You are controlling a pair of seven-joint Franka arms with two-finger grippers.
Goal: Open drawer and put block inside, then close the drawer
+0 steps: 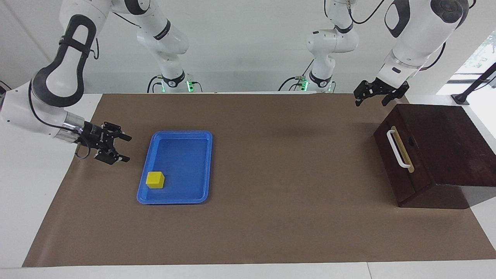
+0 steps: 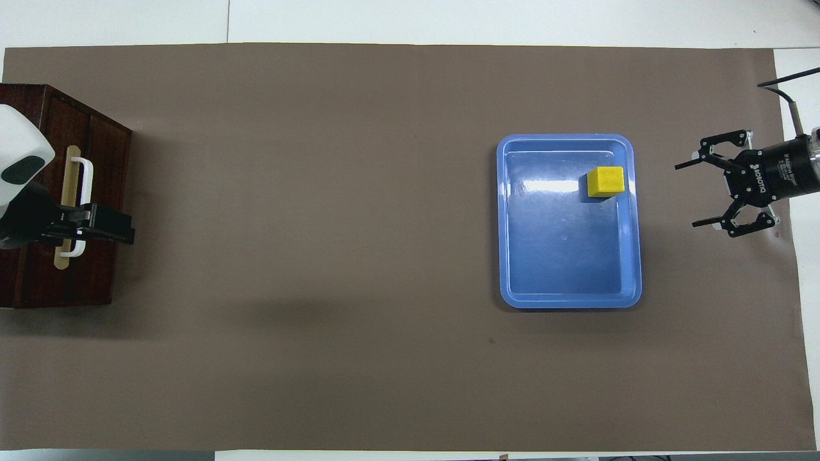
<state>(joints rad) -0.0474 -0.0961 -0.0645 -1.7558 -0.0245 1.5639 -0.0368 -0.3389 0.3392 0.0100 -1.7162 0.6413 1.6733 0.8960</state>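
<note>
Jaws, left gripper: apart and empty, hanging in the air just by the corner of the dark brown wooden box nearest the robots, fingers pointing down toward the mat; this looks like a staging pose for coming down on the handle
Jaws, right gripper: spread wide and empty, low beside the flat blue plastic tray on the side toward the right arm's end of the table, fingers slanting down toward the tray, already moving in toward the block
Drawer: the box's sliding drawer sits fully shut, its front flush, and it faces the blue tray across the open mat
Handle: white bar on a tan strip across the drawer front, untouched; it stands proud of the wood, so fingers can hook around it
Block: small bright yellow cube, resting flat inside the blue tray, close to the tray's corner farther from the robots and toward the right arm's end
Table cover: brown paper mat under the tray and box
Stage: judged not begun; picking up the block comes first, so the arm by the tray should act while the other holds off
</note>
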